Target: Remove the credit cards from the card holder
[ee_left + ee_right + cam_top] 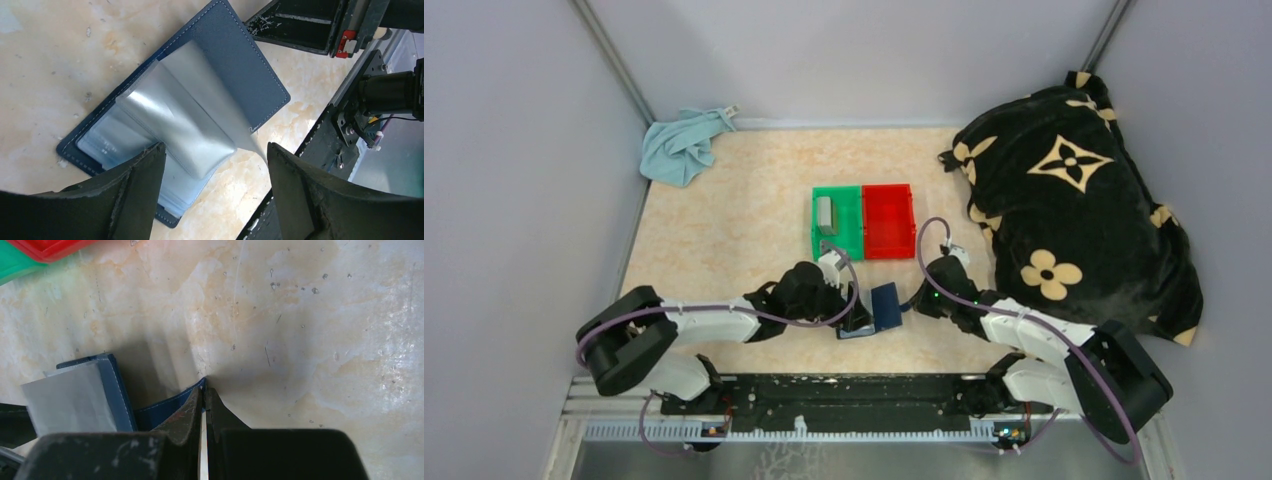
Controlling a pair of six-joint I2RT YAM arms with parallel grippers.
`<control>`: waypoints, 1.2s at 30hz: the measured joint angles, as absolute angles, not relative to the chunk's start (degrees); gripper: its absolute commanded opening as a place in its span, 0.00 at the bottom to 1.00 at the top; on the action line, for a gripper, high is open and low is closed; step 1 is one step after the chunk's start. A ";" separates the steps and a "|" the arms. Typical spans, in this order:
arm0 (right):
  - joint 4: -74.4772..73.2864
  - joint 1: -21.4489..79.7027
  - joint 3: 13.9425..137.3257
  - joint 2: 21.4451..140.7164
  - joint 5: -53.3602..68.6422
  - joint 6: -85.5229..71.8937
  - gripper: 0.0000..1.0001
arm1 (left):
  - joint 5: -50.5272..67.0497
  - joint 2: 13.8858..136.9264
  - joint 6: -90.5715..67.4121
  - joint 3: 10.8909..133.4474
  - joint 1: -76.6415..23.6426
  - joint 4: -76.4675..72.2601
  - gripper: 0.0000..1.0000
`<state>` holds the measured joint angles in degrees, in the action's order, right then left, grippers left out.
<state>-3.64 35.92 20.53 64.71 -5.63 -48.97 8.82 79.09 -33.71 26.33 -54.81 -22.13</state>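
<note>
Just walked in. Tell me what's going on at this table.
Two robot arms are working on the open card holder lying on the table. The right gripper is shut on the card holder's edge. The left gripper hangs open just above the credit cards, which sit in the inner pockets; it grips nothing yet. A grey piece, perhaps a card, lies in the green bin.
</note>
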 measured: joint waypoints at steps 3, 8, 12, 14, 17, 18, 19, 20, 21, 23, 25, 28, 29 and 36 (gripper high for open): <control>-3.92 35.92 20.21 64.05 -5.45 -49.08 0.00 | 10.15 82.13 -33.95 27.49 -54.81 -23.51 0.66; -3.95 35.92 19.94 63.77 -5.30 -49.08 0.00 | 12.08 84.07 -34.89 27.66 -54.81 -25.12 0.39; -3.90 35.92 19.86 63.59 -5.06 -49.12 0.00 | 13.02 84.47 -35.14 28.93 -54.81 -25.69 0.23; -3.88 35.92 19.73 63.46 -4.80 -49.12 0.00 | 13.34 84.47 -35.16 29.67 -54.81 -26.02 0.20; -3.88 35.92 19.29 62.54 -4.34 -48.82 0.20 | 13.67 84.47 -35.22 30.37 -54.81 -26.20 0.22; -3.90 35.92 19.14 62.11 -4.14 -48.58 0.30 | 13.80 84.47 -35.20 30.65 -54.81 -26.26 0.26; -4.27 35.90 19.07 61.32 -3.73 -47.83 0.38 | 13.98 84.47 -35.22 31.07 -54.81 -26.26 0.29; -4.32 35.90 19.03 60.64 -3.49 -47.70 0.43 | 14.06 84.49 -35.20 31.35 -54.81 -26.33 0.33; -4.45 35.88 19.00 59.48 -3.11 -46.96 0.46 | 14.20 84.60 -35.14 31.73 -54.81 -26.52 0.37; -4.93 35.88 19.00 56.80 -2.83 -46.11 0.47 | 14.48 85.52 -35.18 32.73 -54.81 -27.03 0.44; -6.13 35.88 19.03 53.21 -2.57 -45.04 0.45 | 14.72 86.91 -35.24 33.47 -54.81 -27.51 0.50; -8.25 35.88 19.46 48.53 -1.98 -43.72 0.02 | 15.33 89.38 -35.51 33.91 -54.81 -28.51 0.54; -8.95 35.88 19.79 47.20 -1.63 -43.53 0.00 | 15.64 90.32 -35.68 33.95 -54.81 -28.80 0.55; -11.03 38.39 22.31 43.48 -0.19 -43.22 0.00 | 17.41 94.76 -36.51 34.89 -54.81 -30.85 0.84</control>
